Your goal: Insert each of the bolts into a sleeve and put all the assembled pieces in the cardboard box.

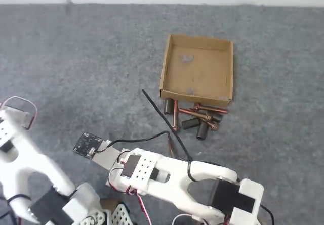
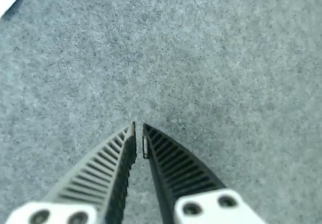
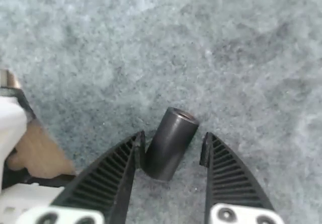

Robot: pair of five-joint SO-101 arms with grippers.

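Note:
A black sleeve (image 3: 173, 133) lies on the grey carpet between the fingers of my right gripper (image 3: 172, 142), which is open; the sleeve touches one finger (image 3: 132, 156) and stands apart from the other. My left gripper (image 2: 139, 129) is shut with nothing in it, just above bare carpet. In the high view, several copper bolts (image 1: 175, 115) and black sleeves (image 1: 202, 130) lie in a loose pile just in front of the cardboard box (image 1: 165, 69), which has nothing inside. Both arms sit low at the near edge, well short of the pile.
A black cable (image 1: 161, 115) runs from near the box's front corner back to the right arm (image 1: 177, 177). A small circuit board (image 1: 86, 144) sticks out beside that arm. A tan and white part (image 3: 30, 156) shows beside the right gripper.

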